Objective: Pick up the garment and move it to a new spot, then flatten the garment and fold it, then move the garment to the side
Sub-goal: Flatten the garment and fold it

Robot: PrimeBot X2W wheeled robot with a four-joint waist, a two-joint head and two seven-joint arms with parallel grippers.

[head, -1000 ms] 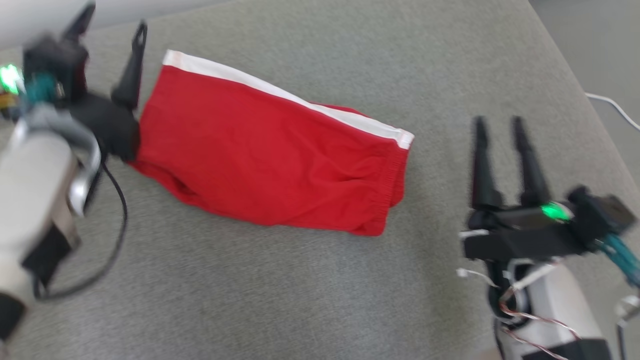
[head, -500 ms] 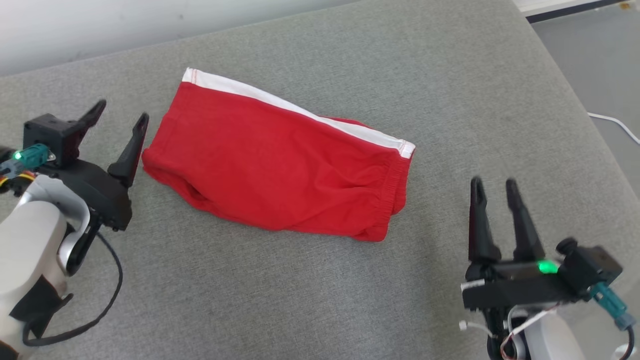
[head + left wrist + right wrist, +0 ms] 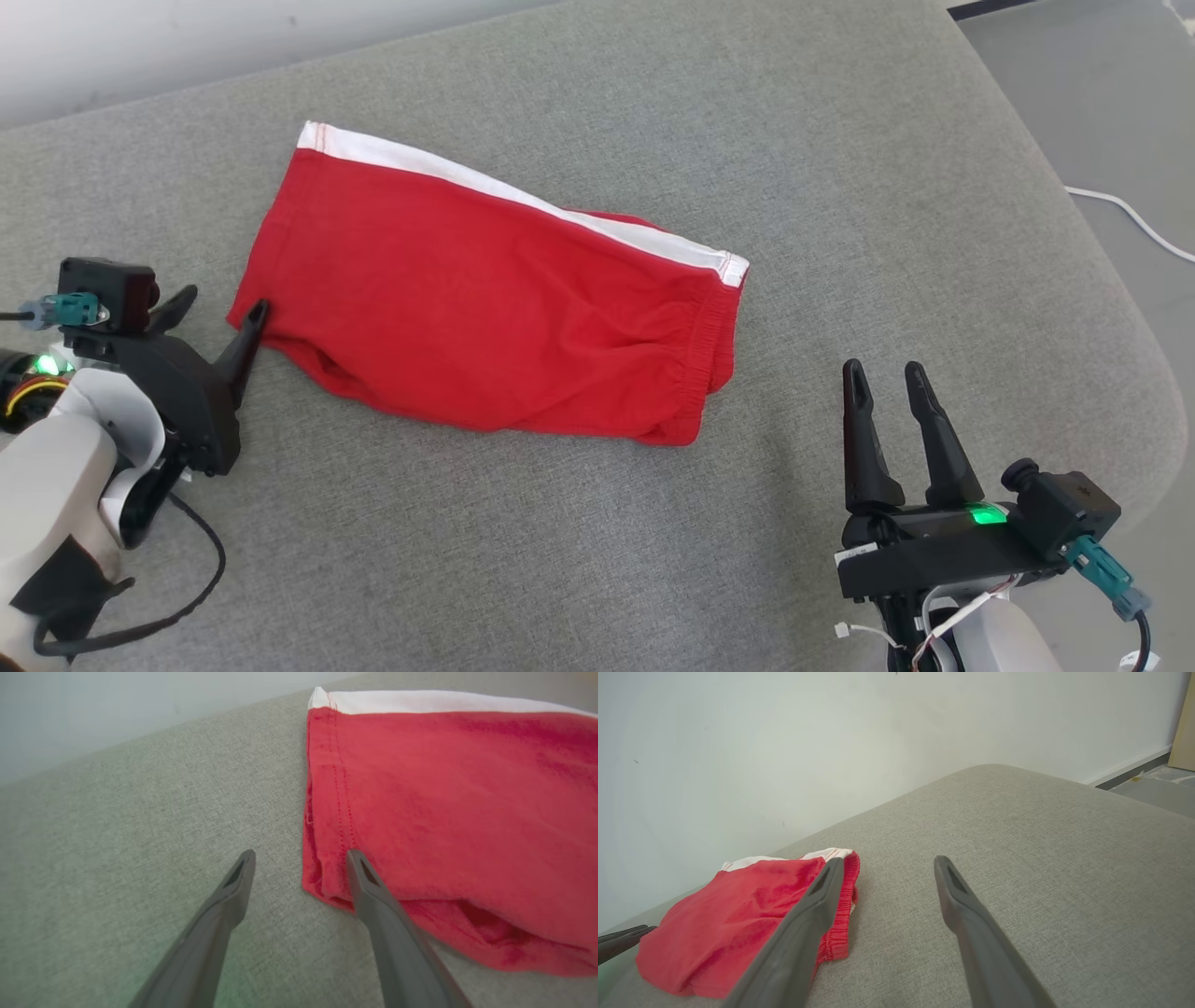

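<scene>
Red shorts lie folded on the cushion. The left tool, spread apart, sits at their corner; the right tool, also apart, stands clear.

We see pale forearms ending in the black left gripper and right gripper, each with long tapered fingers, a green light, a teal connector and trailing cables.

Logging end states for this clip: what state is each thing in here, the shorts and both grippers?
shorts: lying on the cushion, lightly wrinkled, not held.
left gripper: open, empty, one finger at the shorts' hem corner.
right gripper: open, empty, apart from the shorts.
</scene>
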